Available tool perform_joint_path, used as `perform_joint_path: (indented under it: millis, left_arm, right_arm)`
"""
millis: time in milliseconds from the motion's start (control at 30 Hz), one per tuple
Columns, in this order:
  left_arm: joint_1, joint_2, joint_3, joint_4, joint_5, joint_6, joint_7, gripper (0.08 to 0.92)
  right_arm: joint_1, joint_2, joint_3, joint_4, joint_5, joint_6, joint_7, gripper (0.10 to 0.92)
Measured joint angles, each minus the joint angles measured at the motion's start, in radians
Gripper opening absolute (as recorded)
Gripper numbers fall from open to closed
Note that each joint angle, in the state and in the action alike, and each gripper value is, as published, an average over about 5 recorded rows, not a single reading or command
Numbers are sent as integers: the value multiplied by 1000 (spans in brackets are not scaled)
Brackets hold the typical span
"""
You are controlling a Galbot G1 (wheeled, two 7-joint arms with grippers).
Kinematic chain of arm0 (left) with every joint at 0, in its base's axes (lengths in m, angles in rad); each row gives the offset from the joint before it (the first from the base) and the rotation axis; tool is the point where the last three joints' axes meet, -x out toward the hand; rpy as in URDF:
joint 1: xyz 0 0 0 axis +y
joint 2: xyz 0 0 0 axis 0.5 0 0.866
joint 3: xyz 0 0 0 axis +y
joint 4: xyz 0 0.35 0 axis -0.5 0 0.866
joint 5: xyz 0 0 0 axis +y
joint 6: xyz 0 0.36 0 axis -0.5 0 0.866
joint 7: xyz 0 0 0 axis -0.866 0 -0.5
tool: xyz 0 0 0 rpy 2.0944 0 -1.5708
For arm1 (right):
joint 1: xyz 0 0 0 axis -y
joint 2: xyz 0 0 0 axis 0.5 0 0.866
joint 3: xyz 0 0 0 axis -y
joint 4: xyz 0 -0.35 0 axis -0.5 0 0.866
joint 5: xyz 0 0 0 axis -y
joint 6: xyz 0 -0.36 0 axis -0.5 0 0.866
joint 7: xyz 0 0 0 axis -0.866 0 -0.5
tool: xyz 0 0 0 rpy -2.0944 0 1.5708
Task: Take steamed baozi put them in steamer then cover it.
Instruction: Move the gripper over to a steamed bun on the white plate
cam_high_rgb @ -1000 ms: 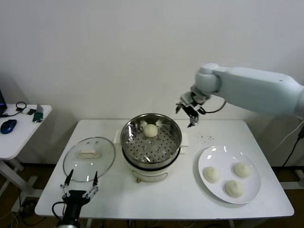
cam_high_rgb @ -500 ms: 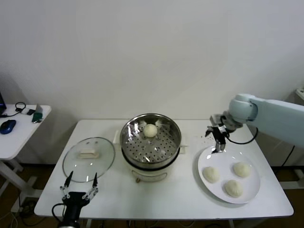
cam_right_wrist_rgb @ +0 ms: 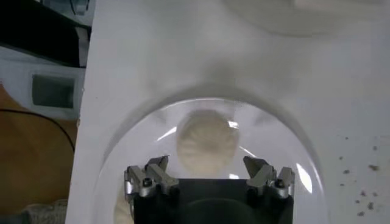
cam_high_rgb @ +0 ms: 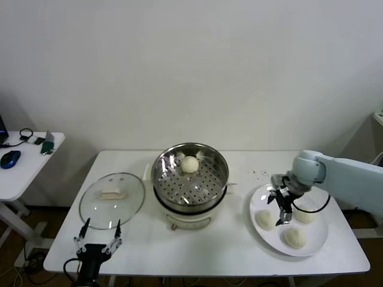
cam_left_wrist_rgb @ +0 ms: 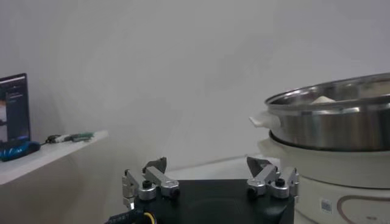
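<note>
One baozi (cam_high_rgb: 190, 164) already lies on the perforated tray of the steamer (cam_high_rgb: 190, 179), which is left uncovered so more can go in. Three baozi (cam_high_rgb: 265, 219) wait on the white plate (cam_high_rgb: 317, 242) on the bench. The right hand (cam_high_rgb: 282, 206) hangs over them with fingers released; only its wrist view shows one bun (cam_right_wrist_rgb: 208, 146) centred between them. The cover (cam_high_rgb: 112, 200) lies beside the steamer, near the idle, released left hand (cam_high_rgb: 96, 246).

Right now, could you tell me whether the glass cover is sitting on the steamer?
No, the cover lies flat on the table beside the open steamer.
</note>
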Motion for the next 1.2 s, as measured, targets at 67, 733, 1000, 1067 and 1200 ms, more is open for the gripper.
perform_joint_path:
  millis: [67,733,1000,1067,1200]
  left_arm:
    - [2,0,-1,1,0,0,0,823]
    - [7,-3,-3,11,2,-8,-2,823]
    - [10,-3,-6,12,1,-10,-4,823]
    - [11,-4,-6,12,1,-10,-4,823]
    - [14,-6,-5,11,1,-10,-5,823]
  right_arm:
    - [-24,4,13,-10,-6,-1,4,823]
    - [-131,52,99,-87,-33,1,29,823]
    - [-138,55,107,-96,-33,13,15,784]
    - [-138,55,109,-96,-29,14,13,767]
    - [-137,53,111,-96,-20,15,13,749]
